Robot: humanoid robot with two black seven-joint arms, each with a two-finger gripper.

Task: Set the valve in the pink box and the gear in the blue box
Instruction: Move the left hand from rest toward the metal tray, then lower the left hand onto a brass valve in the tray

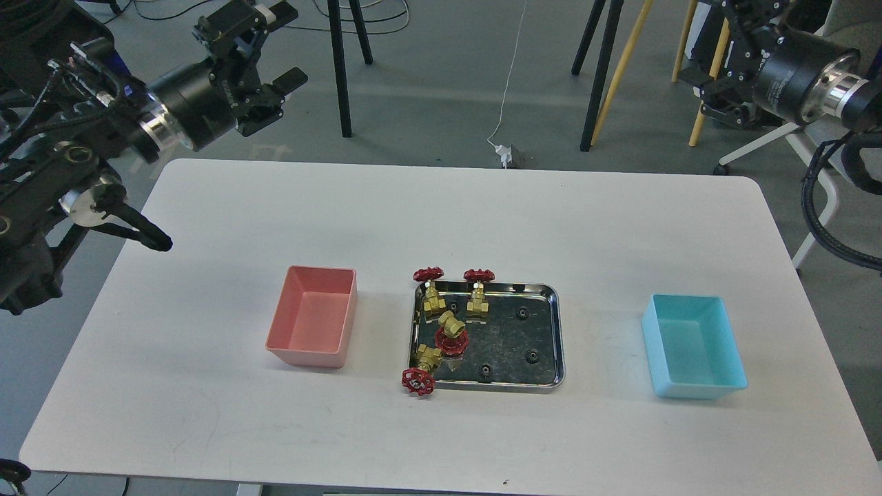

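Four brass valves with red handwheels lie at the left end of a shiny steel tray (559, 337): two at the back (431, 295) (477, 296), one in the middle (449, 331), and one (419, 372) with its wheel over the front left corner. Several tiny black gears (531, 356) lie in the tray's right and front part. The pink box (303, 358) stands left of the tray, the blue box (696, 393) to its right; both look empty. My left gripper (284, 45) is open and empty, high beyond the table's far left corner. My right gripper (713, 79) is dark, high at the far right.
The white table (441, 220) carries the tray and the two boxes in a row across its middle. Black and yellow stand legs (599, 76), a cable and a chair base are on the floor beyond the far edge.
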